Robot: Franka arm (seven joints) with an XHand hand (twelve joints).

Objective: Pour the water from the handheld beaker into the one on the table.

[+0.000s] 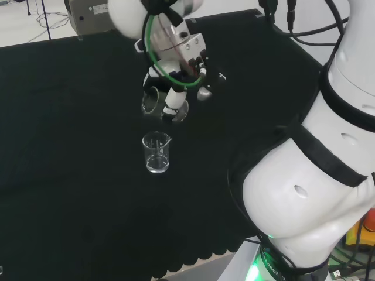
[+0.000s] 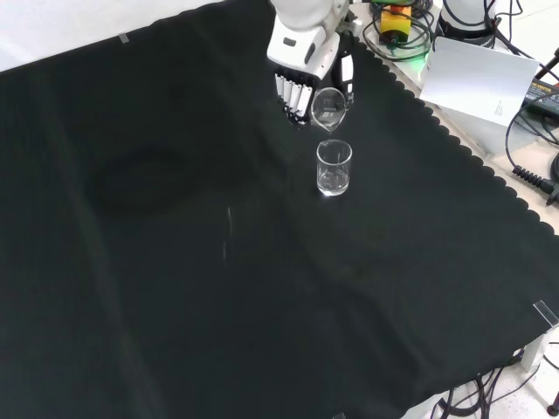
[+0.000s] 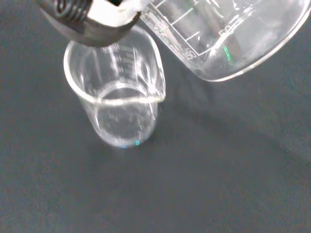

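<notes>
My hand (image 1: 176,76) hangs over the middle of the cloth with its fingers (image 2: 295,94) curled round a clear glass beaker (image 1: 154,101), which is tipped well over on its side. In the front view this held beaker (image 2: 329,108) has its lip just above a second clear beaker (image 2: 334,167) that stands upright on the cloth. The standing beaker (image 1: 157,153) lies directly below the hand in the head view. In the wrist view the held beaker's marked wall (image 3: 228,39) slants beside the standing beaker (image 3: 116,104), where a faint water line shows partway up. A fingertip (image 3: 90,22) overlaps its rim.
Black cloth (image 2: 175,262) covers the bench, and its scalloped edge (image 2: 454,144) runs along the right of the front view. The arm's white links (image 1: 316,175) stand at the right of the head view. Cables and a white sheet (image 2: 476,78) lie beyond the cloth.
</notes>
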